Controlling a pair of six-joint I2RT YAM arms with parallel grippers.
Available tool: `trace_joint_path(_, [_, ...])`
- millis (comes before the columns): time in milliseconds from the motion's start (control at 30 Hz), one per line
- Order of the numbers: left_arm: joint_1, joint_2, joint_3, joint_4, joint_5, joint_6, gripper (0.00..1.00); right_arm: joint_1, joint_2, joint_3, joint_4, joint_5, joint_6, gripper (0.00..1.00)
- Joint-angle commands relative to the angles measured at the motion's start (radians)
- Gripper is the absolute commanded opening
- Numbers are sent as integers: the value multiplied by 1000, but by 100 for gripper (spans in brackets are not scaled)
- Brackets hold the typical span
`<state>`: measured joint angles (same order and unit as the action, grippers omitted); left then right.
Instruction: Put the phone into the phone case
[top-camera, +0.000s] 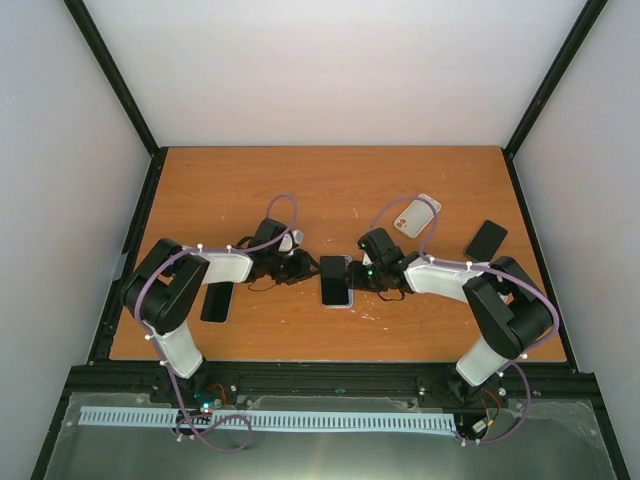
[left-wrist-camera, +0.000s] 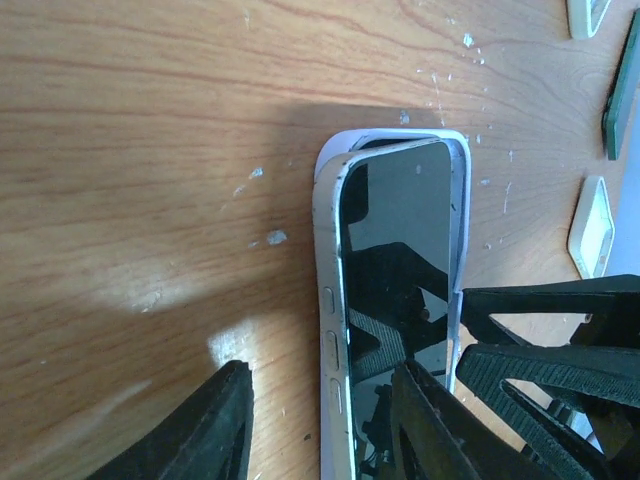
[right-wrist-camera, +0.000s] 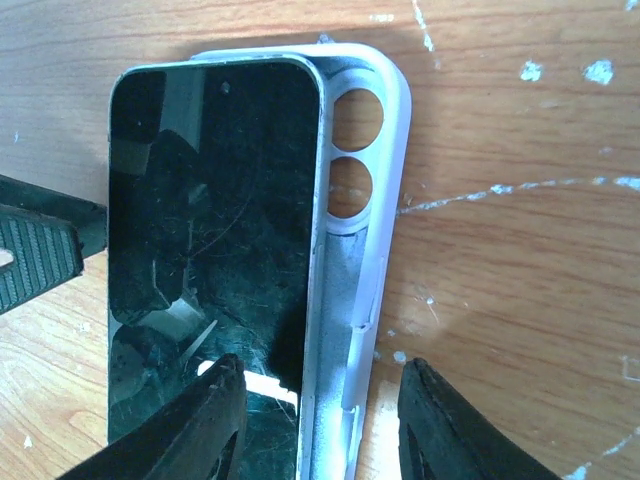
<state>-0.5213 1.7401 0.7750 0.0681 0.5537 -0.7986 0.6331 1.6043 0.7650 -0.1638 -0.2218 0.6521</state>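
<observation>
The phone (right-wrist-camera: 210, 200) lay askew in the phone case (right-wrist-camera: 385, 150), one long side not seated. The left gripper (left-wrist-camera: 322, 385) and right gripper (right-wrist-camera: 322, 370) flanked the case, fingers spread, grasping nothing, probably to press it in.

Both arms stretched inward and low, the left pincer (top-camera: 302, 266) facing the right pincer (top-camera: 361, 269), each with jaws partly spread.

Wood table (top-camera: 330, 180): phone case (right-wrist-camera: 388, 180) centre; white case (top-camera: 416, 216), black phone (top-camera: 486, 240) right; second phone (top-camera: 215, 302) left.
</observation>
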Motion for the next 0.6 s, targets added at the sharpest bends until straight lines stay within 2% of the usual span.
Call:
trace_joint_path(0, [-14,27,40,21,-9,2,38,-6,18,-27,73,-17,12,41])
trace_joint_path(200, [-22,47,53,30,1,-4,30,-6,32,-48,146,-74,12,42])
trace_joint_path(400, [-26,69,80,35,10,-7,17,-6,41,-63,202,-106,12,42])
trace_joint_path(567, [-38,91,103,36,20,-14,15,-6,50,-84,257,-136,26,41])
